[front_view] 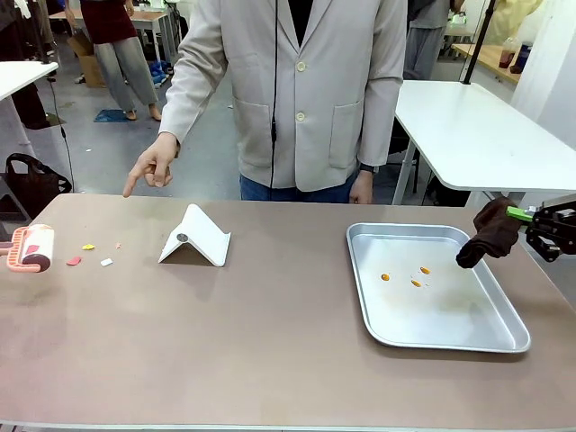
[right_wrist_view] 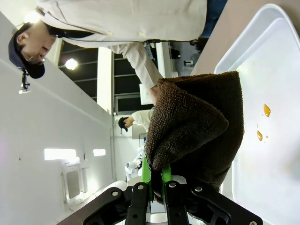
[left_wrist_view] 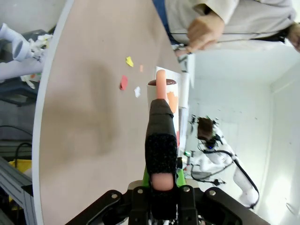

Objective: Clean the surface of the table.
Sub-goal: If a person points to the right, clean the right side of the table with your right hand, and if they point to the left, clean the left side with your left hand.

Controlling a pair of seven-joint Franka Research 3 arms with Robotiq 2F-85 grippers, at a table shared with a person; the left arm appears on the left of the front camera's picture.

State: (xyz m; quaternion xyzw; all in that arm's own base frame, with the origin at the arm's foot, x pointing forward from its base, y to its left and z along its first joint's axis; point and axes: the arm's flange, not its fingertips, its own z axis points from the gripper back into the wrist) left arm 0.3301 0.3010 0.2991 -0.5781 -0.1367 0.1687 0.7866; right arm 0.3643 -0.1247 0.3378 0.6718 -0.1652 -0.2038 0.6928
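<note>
Both jaws are clamped: left gripper [left_wrist_view: 161, 154] on a pink lint roller [front_view: 31, 247], right gripper [front_view: 522, 216] on a brown cloth [front_view: 486, 232] over one metal tray [front_view: 504, 340] holding three orange spots [front_view: 416, 283]. On the table [front_view: 270, 342], four paper scraps [front_view: 88, 247] lie near the roller, one white folded stand [front_view: 195, 238] between them and the tray.

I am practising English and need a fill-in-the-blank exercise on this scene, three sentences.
1. The right gripper is shut on a dark ___ fluffy cloth.
2. The shiny rectangular metal tray holds small ___ spots.
3. The left gripper is shut on the pink ___ of a cylindrical lint roller.
Missing words: brown; orange; handle.
</note>
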